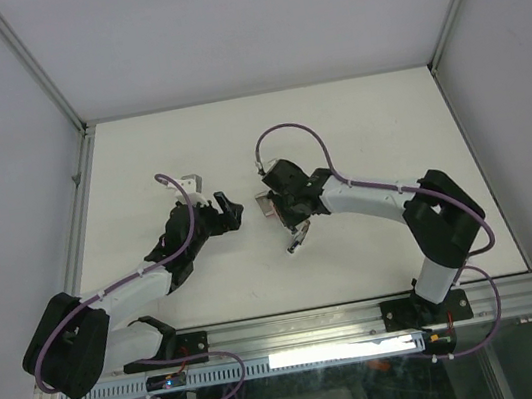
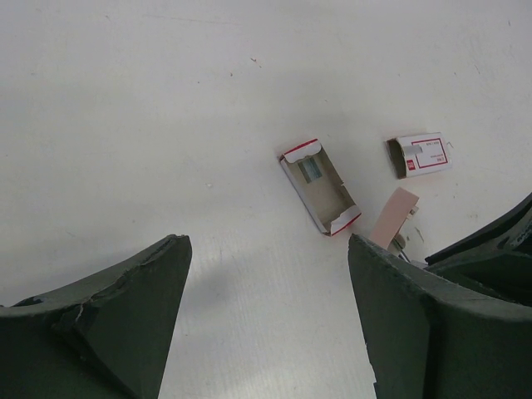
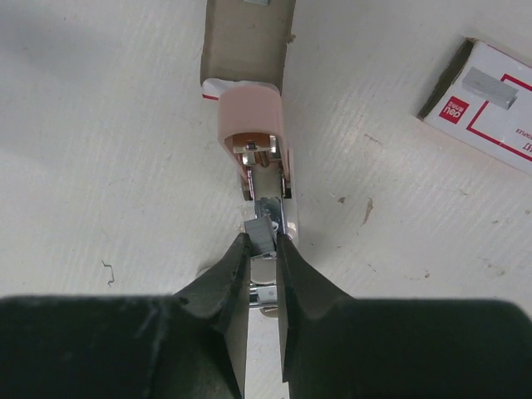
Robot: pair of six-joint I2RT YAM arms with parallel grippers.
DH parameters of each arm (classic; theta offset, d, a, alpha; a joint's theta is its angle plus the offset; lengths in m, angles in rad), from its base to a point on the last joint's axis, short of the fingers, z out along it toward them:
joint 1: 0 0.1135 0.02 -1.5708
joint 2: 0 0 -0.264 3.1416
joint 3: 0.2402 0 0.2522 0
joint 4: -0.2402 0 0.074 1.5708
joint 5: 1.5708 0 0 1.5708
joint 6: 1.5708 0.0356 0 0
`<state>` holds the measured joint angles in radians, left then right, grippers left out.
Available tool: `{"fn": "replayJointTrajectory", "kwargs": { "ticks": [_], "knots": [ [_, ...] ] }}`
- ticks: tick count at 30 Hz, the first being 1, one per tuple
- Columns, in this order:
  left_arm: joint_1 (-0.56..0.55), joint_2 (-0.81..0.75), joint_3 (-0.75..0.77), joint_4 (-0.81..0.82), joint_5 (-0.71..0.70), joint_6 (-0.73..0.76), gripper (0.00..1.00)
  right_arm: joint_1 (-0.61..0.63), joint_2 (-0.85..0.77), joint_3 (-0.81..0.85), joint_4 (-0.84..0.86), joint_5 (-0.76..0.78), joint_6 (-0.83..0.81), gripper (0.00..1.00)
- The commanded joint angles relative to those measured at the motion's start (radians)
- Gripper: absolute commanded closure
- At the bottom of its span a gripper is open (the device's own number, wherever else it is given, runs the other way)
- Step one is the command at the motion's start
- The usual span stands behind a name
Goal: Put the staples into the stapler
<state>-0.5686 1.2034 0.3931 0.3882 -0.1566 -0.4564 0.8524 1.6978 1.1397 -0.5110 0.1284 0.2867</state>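
Pinching staples [image 3: 264,231] above the stapler [image 3: 249,125], right tool [image 3: 262,247] clamped, left tool [image 2: 266,249] spread.

Bright, even light; only faint shadows around the stapler [image 3: 249,125], and the right gripper [image 3: 262,249] just below it looks blurred.

Robotics lab test cell. Evidence: white table [image 1: 357,134] boxed in by plain white panels [image 1: 248,20] on aluminium frame posts [image 1: 32,62]. Two white & black robot arms, left arm [image 1: 129,292] & right arm [image 1: 366,194], are bolted via black base plates to an aluminium extrusion rail [image 1: 306,327] at the near edge. Purple cables [image 1: 285,126] loop along each arm, w/ a lit LED strip [image 1: 341,352] below the rail. Left gripper [image 2: 266,249] & right gripper [image 3: 262,241] are dark two-finger units.
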Motion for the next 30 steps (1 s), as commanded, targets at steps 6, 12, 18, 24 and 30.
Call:
{"fn": "replayJointTrajectory", "kwargs": {
  "ticks": [6, 12, 18, 24, 30],
  "knots": [
    [0.001, -0.026, 0.006, 0.043, -0.019, 0.019, 0.21, 0.011, 0.011, 0.049, 0.003, 0.066, 0.012, 0.83],
    [0.002, -0.028, 0.006, 0.043, -0.021, 0.019, 0.21, 0.011, 0.020, 0.054, 0.004, 0.062, 0.010, 0.83],
    [0.001, -0.025, 0.006, 0.043, -0.022, 0.019, 0.21, 0.013, 0.023, 0.058, 0.005, 0.061, 0.008, 0.83],
    [0.001, -0.027, 0.006, 0.042, -0.023, 0.021, 0.21, 0.013, 0.034, 0.059, 0.003, 0.067, 0.008, 0.83],
    [0.002, -0.027, 0.007, 0.040, -0.024, 0.022, 0.21, 0.013, 0.044, 0.061, 0.003, 0.062, 0.008, 0.83]
  ]
}}
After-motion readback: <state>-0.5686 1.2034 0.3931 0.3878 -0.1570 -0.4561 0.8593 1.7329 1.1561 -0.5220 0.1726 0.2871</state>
